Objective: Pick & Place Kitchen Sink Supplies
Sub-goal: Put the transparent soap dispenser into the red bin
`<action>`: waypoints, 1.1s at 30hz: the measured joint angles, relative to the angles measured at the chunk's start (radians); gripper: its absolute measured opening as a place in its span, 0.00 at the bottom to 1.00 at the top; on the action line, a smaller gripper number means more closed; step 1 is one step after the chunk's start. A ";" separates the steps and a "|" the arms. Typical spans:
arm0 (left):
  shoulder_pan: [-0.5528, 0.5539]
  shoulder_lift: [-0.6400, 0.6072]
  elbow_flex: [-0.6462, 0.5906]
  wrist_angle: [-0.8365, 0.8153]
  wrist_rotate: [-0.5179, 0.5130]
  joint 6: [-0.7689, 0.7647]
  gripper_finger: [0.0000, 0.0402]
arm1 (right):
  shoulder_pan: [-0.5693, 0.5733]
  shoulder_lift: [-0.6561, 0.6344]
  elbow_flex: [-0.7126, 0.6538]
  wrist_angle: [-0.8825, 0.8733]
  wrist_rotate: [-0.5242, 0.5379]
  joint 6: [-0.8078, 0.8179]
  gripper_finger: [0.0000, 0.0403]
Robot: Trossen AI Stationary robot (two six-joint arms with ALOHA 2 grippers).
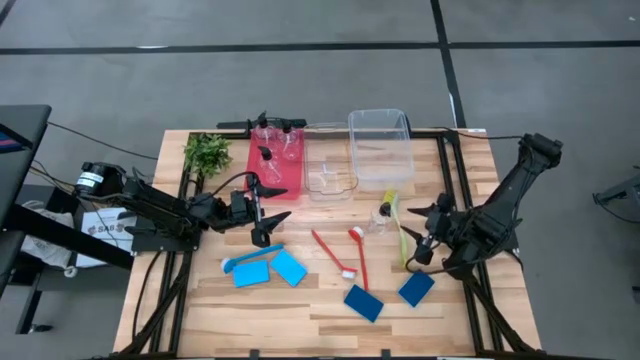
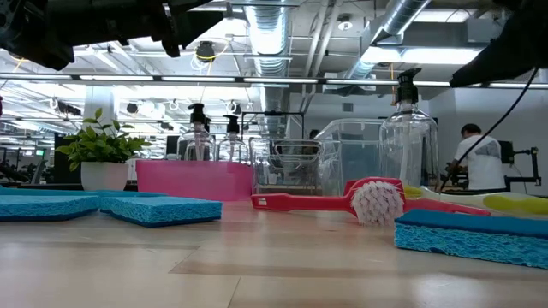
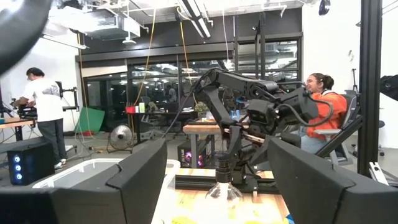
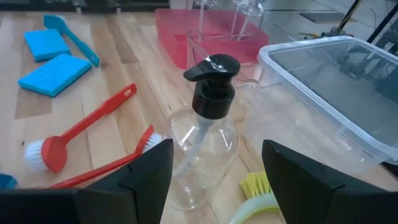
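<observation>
A clear pump bottle (image 1: 383,216) with a black top stands upright on the table right of centre, also seen in the right wrist view (image 4: 206,140). My right gripper (image 1: 420,232) hangs open just to its right, fingers aimed at it and apart from it. Two red brushes (image 1: 345,255), a yellow-green brush (image 1: 401,232) and a blue brush (image 1: 250,258) lie flat. Light-blue sponges (image 1: 272,270) and dark-blue sponges (image 1: 363,302) lie near the front. Three more pump bottles (image 1: 275,145) stand in the pink bin (image 1: 290,180). My left gripper (image 1: 266,212) hovers open at centre left, above the table.
Two clear bins stand at the back, a small one (image 1: 329,178) and a large one (image 1: 380,150), right of the pink bin. A leafy plant (image 1: 207,152) sits at the back left. People show in the room beyond the table. Bare wood lies along the near edge.
</observation>
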 joint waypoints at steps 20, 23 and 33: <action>0.000 0.000 0.000 0.000 0.000 0.000 0.70 | -0.051 0.026 -0.059 0.084 0.059 -0.067 0.59; 0.000 0.000 0.000 0.000 0.000 0.000 0.70 | -0.051 0.026 -0.060 0.098 0.059 -0.067 0.59; 0.000 0.000 0.000 0.000 0.000 0.000 0.70 | -0.098 0.026 -0.060 0.102 0.062 -0.074 0.59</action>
